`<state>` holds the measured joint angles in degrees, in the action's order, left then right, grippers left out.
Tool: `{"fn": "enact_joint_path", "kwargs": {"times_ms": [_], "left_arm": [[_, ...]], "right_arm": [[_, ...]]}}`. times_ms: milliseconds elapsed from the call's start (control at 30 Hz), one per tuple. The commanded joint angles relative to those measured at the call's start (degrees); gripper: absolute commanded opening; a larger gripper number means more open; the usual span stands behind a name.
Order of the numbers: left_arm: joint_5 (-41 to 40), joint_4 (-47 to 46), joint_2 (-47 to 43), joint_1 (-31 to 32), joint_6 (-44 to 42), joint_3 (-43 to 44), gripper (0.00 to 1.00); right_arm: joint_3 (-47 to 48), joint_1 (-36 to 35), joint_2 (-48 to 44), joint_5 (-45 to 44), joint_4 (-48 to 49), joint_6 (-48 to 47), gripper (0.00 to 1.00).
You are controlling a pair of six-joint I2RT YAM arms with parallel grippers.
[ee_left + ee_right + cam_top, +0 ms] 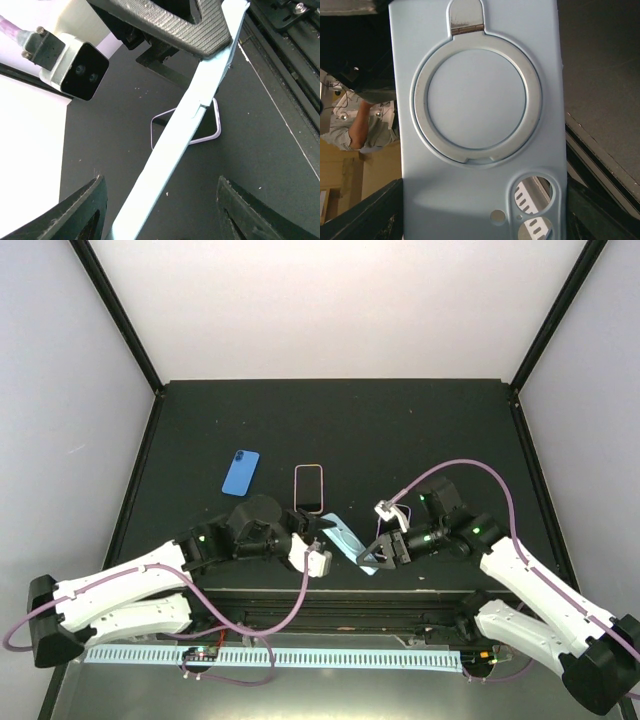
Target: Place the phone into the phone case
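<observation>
Phone case, pale blue with a ring stand on the back, was clamped across its width in the right gripper, up off the table between the arms. Left gripper sat at the case's other end, fingers spread either side, not touching it. Farther out on the black table lay the blue phone, and near it a dark pale-rimmed slab.

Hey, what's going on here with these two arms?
The right end effector grips a light blue phone case, its ring side facing that wrist camera. The left end effector, open, straddles the case's free end. A blue phone-sized slab and a dark pale-rimmed slab lie untouched on the table behind.
</observation>
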<state>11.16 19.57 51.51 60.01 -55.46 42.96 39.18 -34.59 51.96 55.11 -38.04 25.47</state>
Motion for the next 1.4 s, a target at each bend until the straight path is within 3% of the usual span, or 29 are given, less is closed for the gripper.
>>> {"fn": "enact_joint_path", "kwargs": {"times_ms": [0,400,600,700,833,1067,1367], "left_arm": [[-2.1,-2.2,2.5,0.9,-2.1,3.3,0.59],[-4.0,-1.4,3.4,1.1,3.6,5.3,0.17],[-5.1,0.3,2.9,1.1,11.8,5.7,0.02],[-6.4,-0.3,2.3,1.0,19.6,5.6,0.02],[-5.6,-3.4,1.2,0.9,28.3,3.4,0.02],[-1.5,-14.5,0.6,-0.2,47.2,-3.3,0.02],[-0.4,-21.6,8.2,-1.2,64.9,-6.1,0.02]], "right_arm": [[-0.1,-0.4,-0.9,2.8,1.5,-0.6,0.63],[-1.8,-0.4,-2.8,2.0,6.4,3.7,0.63],[-2.7,-0.3,-7.7,-7.8,14.1,13.7,0.82],[-2.3,-0.3,-11.2,-14.2,14.4,16.3,0.92],[-2.9,-0.3,-17.4,-23.2,14.7,20.0,0.99],[-4.2,-0.3,-26.9,-38.8,9.4,23.3,1.0],[-4.1,-0.3,-29.6,-45.2,4.7,23.8,1.0]]}}
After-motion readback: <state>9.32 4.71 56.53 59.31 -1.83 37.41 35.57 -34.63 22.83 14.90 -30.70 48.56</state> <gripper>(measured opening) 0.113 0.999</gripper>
